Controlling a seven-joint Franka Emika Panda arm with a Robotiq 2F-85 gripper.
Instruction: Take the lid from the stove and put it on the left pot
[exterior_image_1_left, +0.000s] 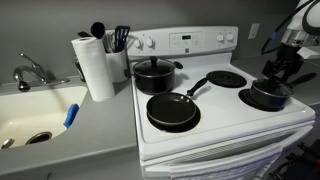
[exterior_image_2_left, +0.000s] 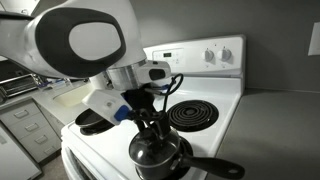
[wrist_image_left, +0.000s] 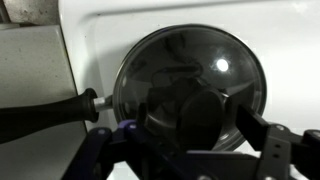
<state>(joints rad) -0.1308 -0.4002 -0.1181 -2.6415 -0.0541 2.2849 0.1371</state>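
Small round clear glass lid (wrist_image_left: 185, 70) with black knob, seated on small low black saucepan (exterior_image_1_left: 268, 102), white electric stove (exterior_image_1_left: 225, 130).
Tool (wrist_image_left: 190, 125) straddles the knob — clenched or released, cannot tell.

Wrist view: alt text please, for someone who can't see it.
Seen from above, a clear glass lid with a black knob sits on a small black saucepan, handle pointing left, on the white stove. The gripper reaches in from the bottom edge, its fingers either side of the knob.
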